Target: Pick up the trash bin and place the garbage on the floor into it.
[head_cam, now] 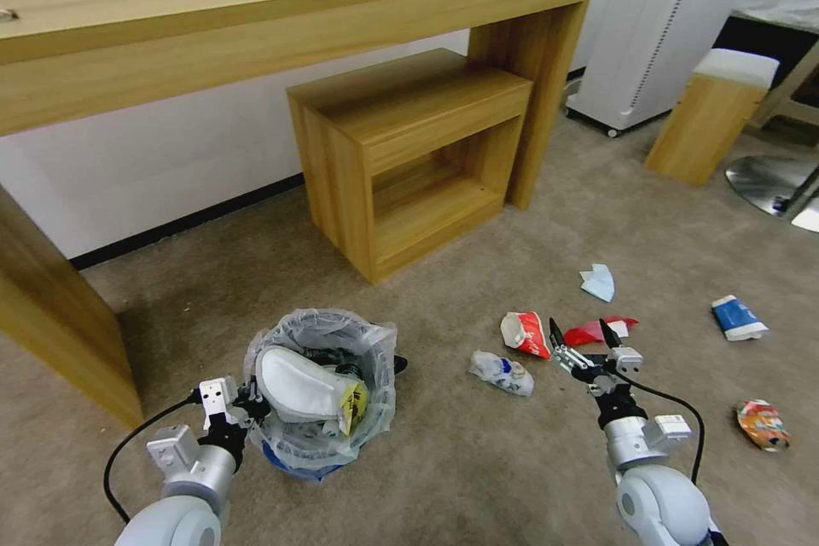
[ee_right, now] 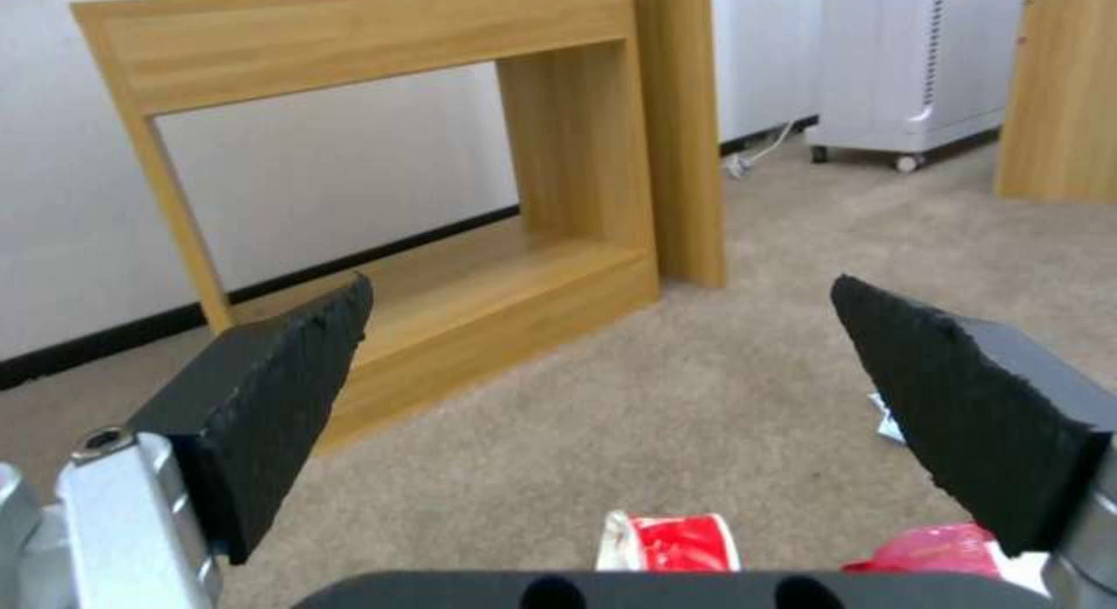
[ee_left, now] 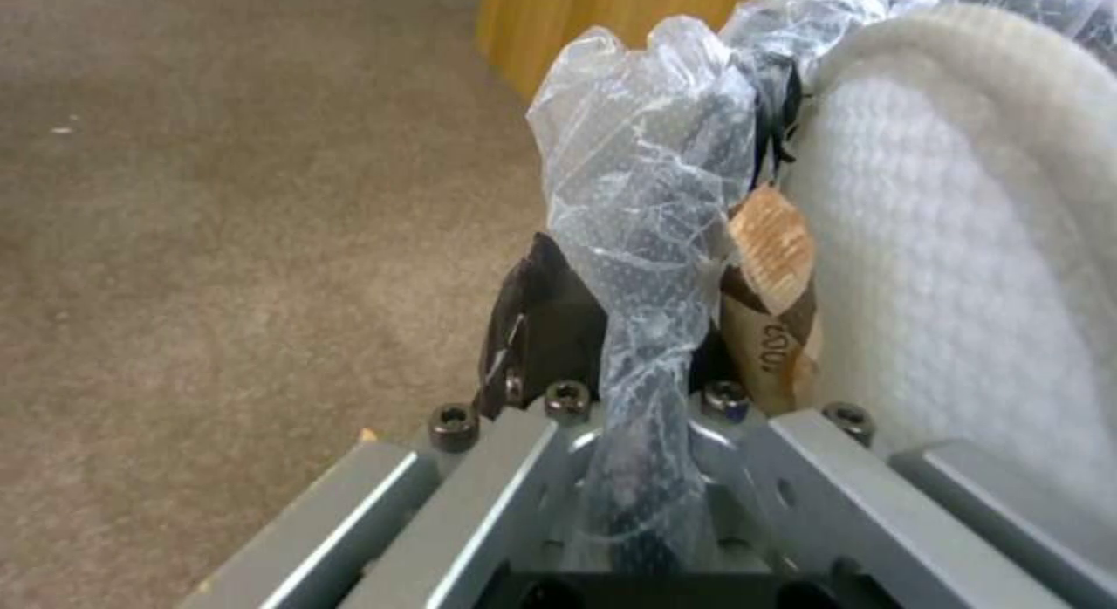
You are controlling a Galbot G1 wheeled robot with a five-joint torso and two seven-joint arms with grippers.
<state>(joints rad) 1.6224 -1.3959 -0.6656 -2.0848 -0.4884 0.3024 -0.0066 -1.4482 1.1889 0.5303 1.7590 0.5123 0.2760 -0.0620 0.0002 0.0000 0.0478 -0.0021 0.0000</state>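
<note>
Trash bin (head_cam: pixel 320 392) stands on the carpet in front of the robot's left side, a blue basket lined with a crinkly clear bag, already holding a white slipper (head_cam: pixel 299 382) and some other litter. Left end effector (head_cam: pixel 246 403) is closed on the bin's rim; the left wrist view shows a bunched fold of the plastic bag (ee_left: pixel 646 242) pinched between its fingers. Right end effector (head_cam: pixel 584 339) hovers above the carpet with its jaws spread wide and nothing between them, close to a red-and-white crumpled cup (head_cam: pixel 526 333) and a red wrapper (head_cam: pixel 597 329). A crushed clear bottle (head_cam: pixel 502 372) lies between the bin and the cup, a light-blue mask (head_cam: pixel 598 281) farther off, a blue-and-white cup (head_cam: pixel 737 317) and a crushed orange can (head_cam: pixel 763 424) out to the right. The step in hand looks like picking the red cup: lower straight down so the jaws straddle its body, close firmly without snagging the wrapper beside it, and keep the bin steady and level, since the grip seems to rest largely on thin plastic that could slip
</note>
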